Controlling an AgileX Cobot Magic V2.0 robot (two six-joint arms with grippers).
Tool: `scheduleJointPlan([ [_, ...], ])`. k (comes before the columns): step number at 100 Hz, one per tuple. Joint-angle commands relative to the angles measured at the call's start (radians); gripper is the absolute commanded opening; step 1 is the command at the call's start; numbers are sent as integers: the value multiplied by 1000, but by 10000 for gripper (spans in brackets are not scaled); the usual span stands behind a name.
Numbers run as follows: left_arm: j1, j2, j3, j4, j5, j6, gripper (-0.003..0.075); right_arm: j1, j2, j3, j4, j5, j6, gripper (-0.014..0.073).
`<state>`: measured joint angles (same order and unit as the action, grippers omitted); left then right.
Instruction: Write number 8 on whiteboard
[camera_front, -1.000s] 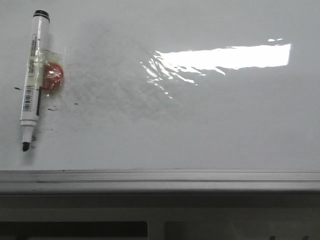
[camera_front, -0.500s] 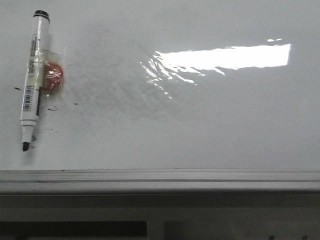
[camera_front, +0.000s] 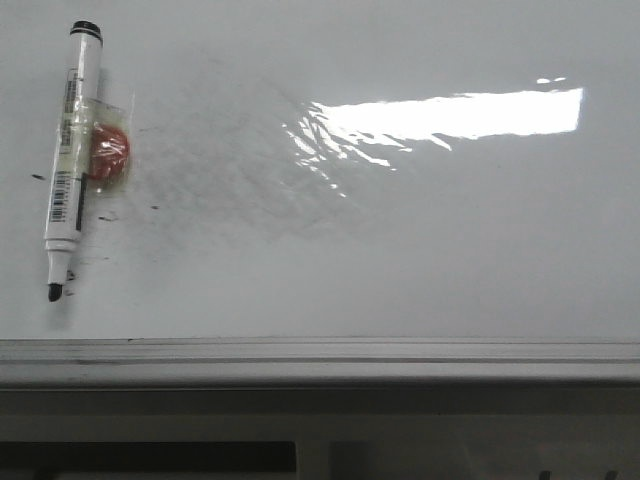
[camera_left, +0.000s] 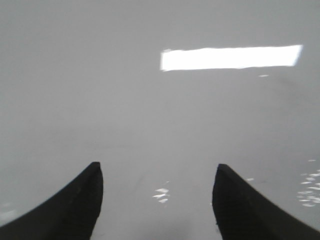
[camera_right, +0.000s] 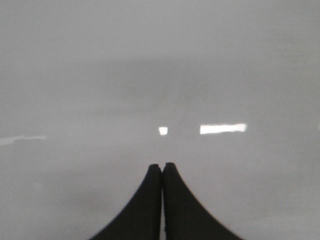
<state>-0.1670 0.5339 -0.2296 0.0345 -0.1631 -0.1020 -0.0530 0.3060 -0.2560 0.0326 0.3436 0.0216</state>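
Observation:
The whiteboard fills the front view, glossy white with faint grey smudges and tiny black specks. No number 8 shows on it. A white marker with a black uncapped tip lies at the left, tip toward the near edge, with a red lump taped to its side. Neither gripper shows in the front view. My left gripper is open and empty over bare board. My right gripper is shut and empty over bare board.
The board's pale grey frame edge runs along the near side. A bright light reflection lies on the board at the right. Small black specks sit beside the marker.
The whole front view has shifted very slightly. Nothing else has changed.

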Motion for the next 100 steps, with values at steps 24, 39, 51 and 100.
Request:
scheduleJointPlan([
  [24,-454,164,-49,-120,-148,-50,440,-3,18,-35,4,-68,-7,-63],
  [39,-540,230,-49,-150,-152,-50,440,-3,18,-35,4,-68,-7,-63],
  [51,-553,287,-49,-150,-167,-50,440,-3,18,-35,4,-68,-7,-63],
  [100,-575,419,-50,-142,-195,-52,440,-1,20,-35,4,-68,-7,-63],
])
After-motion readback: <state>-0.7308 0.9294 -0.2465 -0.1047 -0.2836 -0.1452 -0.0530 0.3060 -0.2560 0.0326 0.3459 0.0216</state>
